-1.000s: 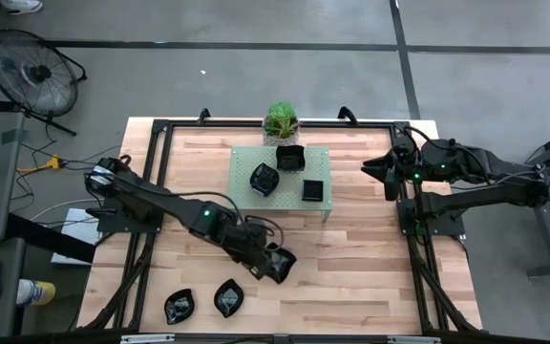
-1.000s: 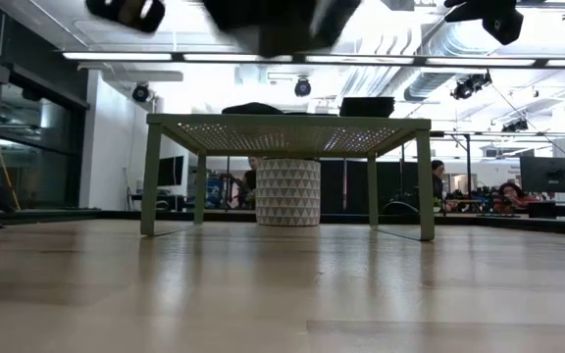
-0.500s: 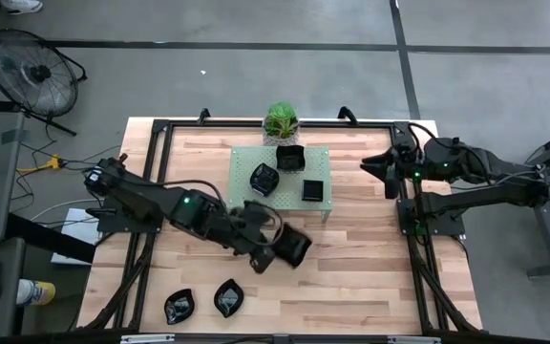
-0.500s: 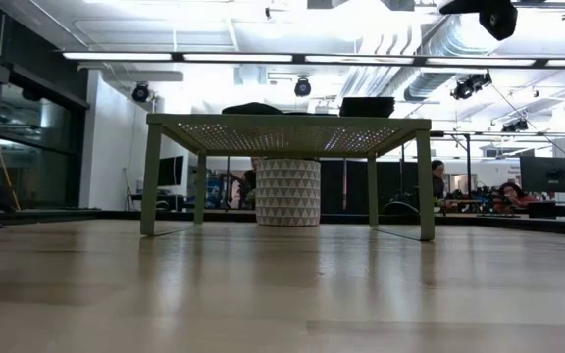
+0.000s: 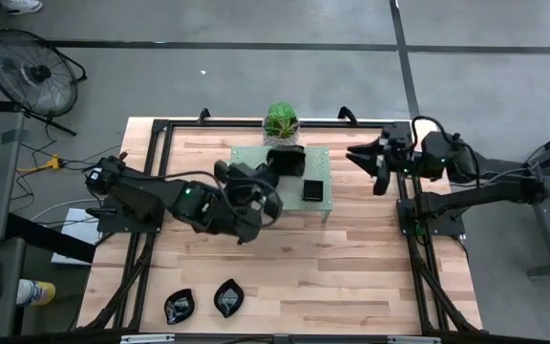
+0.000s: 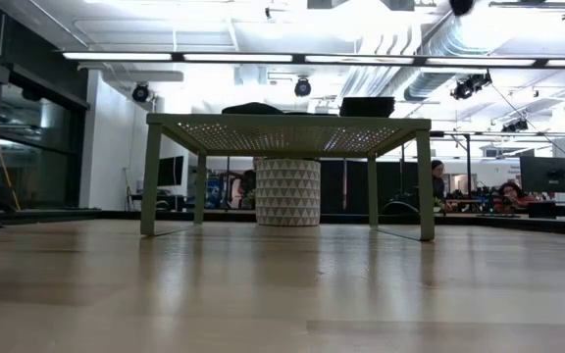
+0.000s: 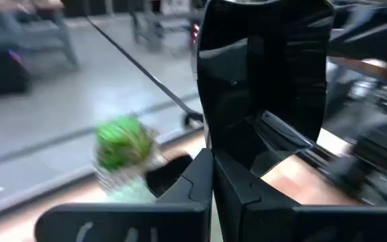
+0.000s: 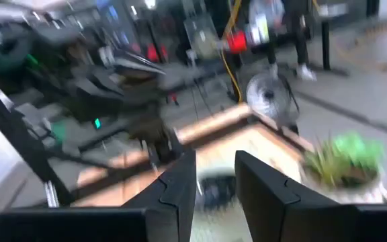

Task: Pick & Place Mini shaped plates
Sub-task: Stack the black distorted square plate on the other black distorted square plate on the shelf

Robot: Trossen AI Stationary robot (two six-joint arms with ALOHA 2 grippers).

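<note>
The mini shaped plates are small glossy black dishes of differing outline; in the left wrist view one squarish dish with raised, light-catching walls stands on edge directly above the left gripper, whose two dark fingers are pressed together on the dish's lower rim, so the pincer is closed upon it and carries it; from above, that left gripper hangs over the near-left part of the pale green perforated rack, and its load cannot be made out apart from the dark arm there; on the rack a square dish sits toward the far edge, just in front of the small green potted plant, and a second square dish lies toward the near-right corner, both apart from the pincer; two leaf-like dishes lie well away at the near-left of the wooden table, one beside the other, each showing a pale glint in its hollow; the right gripper hovers off the rack's right side near the table's far-right corner, its fingers standing partly apart with nothing seen between them; the low view shows the rack on its four legs, with dark dish shapes on top.
</note>
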